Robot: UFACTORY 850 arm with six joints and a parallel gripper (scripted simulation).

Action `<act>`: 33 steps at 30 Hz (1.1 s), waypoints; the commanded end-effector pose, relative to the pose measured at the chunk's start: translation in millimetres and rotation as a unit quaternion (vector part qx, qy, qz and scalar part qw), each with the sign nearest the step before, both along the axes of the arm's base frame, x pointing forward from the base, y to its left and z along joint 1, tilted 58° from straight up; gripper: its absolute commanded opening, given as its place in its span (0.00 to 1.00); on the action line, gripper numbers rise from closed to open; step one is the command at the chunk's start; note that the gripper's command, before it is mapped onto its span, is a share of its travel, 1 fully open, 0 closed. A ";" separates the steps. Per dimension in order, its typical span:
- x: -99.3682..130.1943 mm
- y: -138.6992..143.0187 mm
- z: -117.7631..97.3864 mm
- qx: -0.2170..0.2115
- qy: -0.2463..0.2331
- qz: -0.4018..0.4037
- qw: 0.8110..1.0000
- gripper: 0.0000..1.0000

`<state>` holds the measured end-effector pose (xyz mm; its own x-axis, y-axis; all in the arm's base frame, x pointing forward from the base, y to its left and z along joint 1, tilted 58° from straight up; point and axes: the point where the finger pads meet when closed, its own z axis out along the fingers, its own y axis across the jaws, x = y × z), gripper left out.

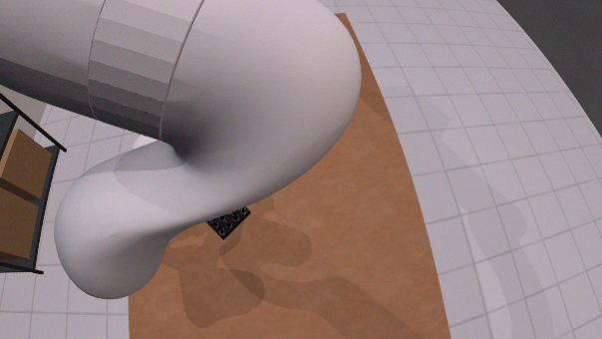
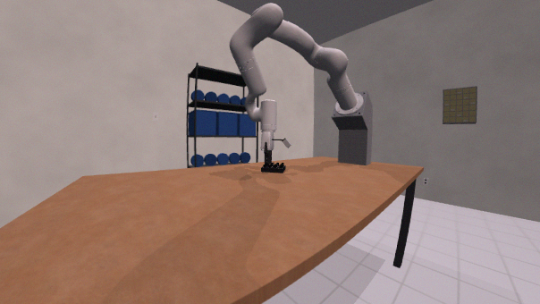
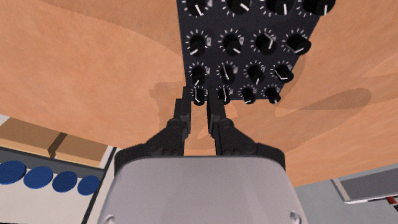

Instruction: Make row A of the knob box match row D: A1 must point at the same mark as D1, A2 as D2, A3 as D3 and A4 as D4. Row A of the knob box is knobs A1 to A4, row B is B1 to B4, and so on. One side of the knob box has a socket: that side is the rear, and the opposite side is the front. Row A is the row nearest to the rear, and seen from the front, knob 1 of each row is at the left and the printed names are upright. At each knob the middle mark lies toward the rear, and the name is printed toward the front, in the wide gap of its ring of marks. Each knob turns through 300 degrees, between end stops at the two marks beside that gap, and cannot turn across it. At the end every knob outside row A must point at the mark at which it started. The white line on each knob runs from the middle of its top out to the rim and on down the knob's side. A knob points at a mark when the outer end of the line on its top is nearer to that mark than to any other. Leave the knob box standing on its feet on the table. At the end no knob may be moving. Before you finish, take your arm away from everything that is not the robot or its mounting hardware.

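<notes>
One knob, the nearest of the leftmost line of knobs in the wrist view, taken to be A1 (image 3: 198, 96), is seen between the fingertips of the claw (image 2: 268, 164) (image 3: 199, 96). The knob box (image 1: 228, 220) (image 2: 273, 170) (image 3: 217, 27) is seen at lower centre of the top view, partly covered by the arm, and stretches toward the upper right of the wrist view. The fingers are set a little apart, narrowly open, with a gap at both sides of the knob; nothing is gripped. Their closing line runs left to right there, across the knob, so only a small closing seems needed before a turn. Little room is left on the right, where the neighbouring knob (image 3: 224, 95) could be brushed by that finger.
</notes>
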<state>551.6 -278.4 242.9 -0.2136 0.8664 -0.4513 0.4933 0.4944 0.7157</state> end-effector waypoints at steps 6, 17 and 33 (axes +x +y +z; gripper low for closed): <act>-0.1 -0.2 0.3 0.000 0.000 0.000 1.000 0.08; -0.1 -0.2 0.3 0.000 0.000 0.000 1.000 0.08; -0.1 -0.2 0.3 0.000 0.000 0.000 1.000 0.08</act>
<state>551.6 -278.4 242.9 -0.2136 0.8664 -0.4513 0.4932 0.4944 0.7157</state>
